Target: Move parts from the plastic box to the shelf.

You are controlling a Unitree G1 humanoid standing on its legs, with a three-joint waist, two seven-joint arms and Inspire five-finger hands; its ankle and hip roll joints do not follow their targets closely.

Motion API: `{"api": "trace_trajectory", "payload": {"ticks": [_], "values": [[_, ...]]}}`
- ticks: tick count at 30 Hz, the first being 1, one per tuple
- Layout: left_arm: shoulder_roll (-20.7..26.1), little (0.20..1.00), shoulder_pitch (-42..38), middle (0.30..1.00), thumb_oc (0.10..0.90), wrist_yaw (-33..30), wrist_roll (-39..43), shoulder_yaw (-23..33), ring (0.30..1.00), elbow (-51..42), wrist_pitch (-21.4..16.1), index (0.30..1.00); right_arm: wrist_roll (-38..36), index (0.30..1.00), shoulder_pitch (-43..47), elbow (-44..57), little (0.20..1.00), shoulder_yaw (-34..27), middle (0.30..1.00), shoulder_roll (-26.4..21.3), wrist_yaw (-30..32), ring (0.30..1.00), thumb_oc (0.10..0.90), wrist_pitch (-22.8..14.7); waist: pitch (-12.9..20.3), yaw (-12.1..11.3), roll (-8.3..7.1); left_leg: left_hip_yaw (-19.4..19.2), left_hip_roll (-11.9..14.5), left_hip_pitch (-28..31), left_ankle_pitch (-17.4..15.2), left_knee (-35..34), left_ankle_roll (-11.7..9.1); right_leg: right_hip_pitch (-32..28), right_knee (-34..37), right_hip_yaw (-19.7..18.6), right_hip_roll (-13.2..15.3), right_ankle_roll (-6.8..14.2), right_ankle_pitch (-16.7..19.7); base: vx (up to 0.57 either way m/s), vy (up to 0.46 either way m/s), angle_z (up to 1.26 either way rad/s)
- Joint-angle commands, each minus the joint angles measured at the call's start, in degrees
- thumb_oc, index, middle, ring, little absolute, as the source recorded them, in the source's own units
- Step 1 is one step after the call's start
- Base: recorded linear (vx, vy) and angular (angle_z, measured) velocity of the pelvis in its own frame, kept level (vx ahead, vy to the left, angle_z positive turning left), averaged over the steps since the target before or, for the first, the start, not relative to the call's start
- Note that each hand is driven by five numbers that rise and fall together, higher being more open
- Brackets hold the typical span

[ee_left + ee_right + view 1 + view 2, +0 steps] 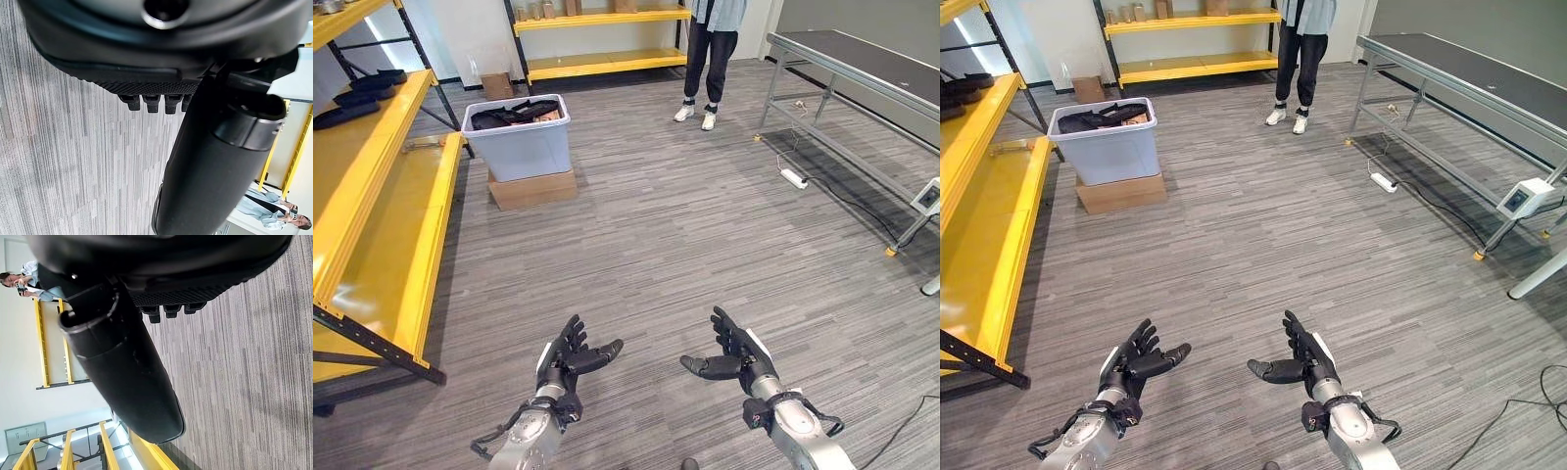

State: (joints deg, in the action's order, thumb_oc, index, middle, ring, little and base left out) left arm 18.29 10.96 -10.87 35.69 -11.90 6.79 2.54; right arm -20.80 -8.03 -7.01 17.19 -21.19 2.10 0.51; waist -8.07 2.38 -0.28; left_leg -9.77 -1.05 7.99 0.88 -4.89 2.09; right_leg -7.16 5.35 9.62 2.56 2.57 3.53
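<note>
A pale blue plastic box [521, 145] stands on a flat cardboard carton [532, 188] on the floor, far ahead to the left. Black parts [514, 113] fill it to the rim. The yellow shelf [382, 235] runs along the left side, and a few black parts [357, 98] lie on a middle level. My left hand [563, 358] and right hand [736, 357] hover well above the floor, palms facing each other, fingers straight and holding nothing. Both are well short of the box.
A person [710, 59] stands at the back beside another yellow shelf [602, 39]. A long dark table [862, 69] on a metal frame runs along the right, with a white power strip [793, 178] and cable under it. Grey plank floor lies between me and the box.
</note>
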Motion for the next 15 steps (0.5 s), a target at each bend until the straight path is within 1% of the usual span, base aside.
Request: {"api": "trace_trajectory", "payload": {"ticks": [1,3,6,7,15], "values": [[0.5,1.000,-4.1,1.000,0.900,-0.7,0.5,2.2,1.000,-3.5,-6.1,1.000,-0.1,1.000,6.5,6.3,1.000,-1.3,1.000,-0.3,-1.7,1.000,0.900,-7.0,1.2,-1.1,-0.83,-0.7,1.9,1.5,-5.0,-0.1,-2.0,-2.2,-0.4,2.2,1.4,2.8,-4.1,0.01,0.016,0.12],[0.6,1.000,-3.9,1.000,0.900,-1.7,1.0,2.8,1.000,-4.1,-6.3,1.000,0.0,1.000,6.9,6.1,1.000,-1.1,1.000,-0.3,-2.3,1.000,0.900,-7.1,1.1,-1.9,-0.84,0.1,1.8,1.2,-4.9,-0.1,-2.0,-2.4,-0.4,2.9,1.4,2.7,-4.3,0.00,0.012,0.07],[0.5,1.000,-3.9,1.000,0.900,-2.1,1.2,2.9,1.000,-4.2,-6.1,1.000,0.1,1.000,7.2,5.9,1.000,-0.9,1.000,-0.2,-2.4,1.000,0.900,-7.2,1.1,-2.3,-0.89,0.6,1.7,1.1,-4.8,-0.1,-2.0,-2.5,-0.4,3.2,1.4,2.6,-4.4,0.01,0.001,0.17],[0.3,1.000,-3.7,1.000,0.900,-2.4,1.4,3.1,1.000,-4.1,-6.0,1.000,0.0,1.000,8.0,5.6,1.000,-0.5,1.000,-0.1,-2.8,1.000,0.900,-6.9,1.1,-3.1,-0.96,1.5,1.6,0.9,-4.7,-0.1,-2.1,-2.7,-0.4,3.8,1.5,2.5,-4.5,0.01,0.000,0.14],[0.1,1.000,-3.1,1.000,0.900,-2.1,1.0,3.8,1.000,-3.8,-6.5,1.000,-0.1,1.000,9.0,5.4,1.000,0.4,1.000,0.2,-2.4,1.000,0.900,-6.1,1.2,-4.6,-0.97,3.3,1.5,0.5,-4.3,-0.1,-2.3,-3.1,-0.6,5.0,1.7,2.4,-4.8,0.02,0.007,0.17]]}}
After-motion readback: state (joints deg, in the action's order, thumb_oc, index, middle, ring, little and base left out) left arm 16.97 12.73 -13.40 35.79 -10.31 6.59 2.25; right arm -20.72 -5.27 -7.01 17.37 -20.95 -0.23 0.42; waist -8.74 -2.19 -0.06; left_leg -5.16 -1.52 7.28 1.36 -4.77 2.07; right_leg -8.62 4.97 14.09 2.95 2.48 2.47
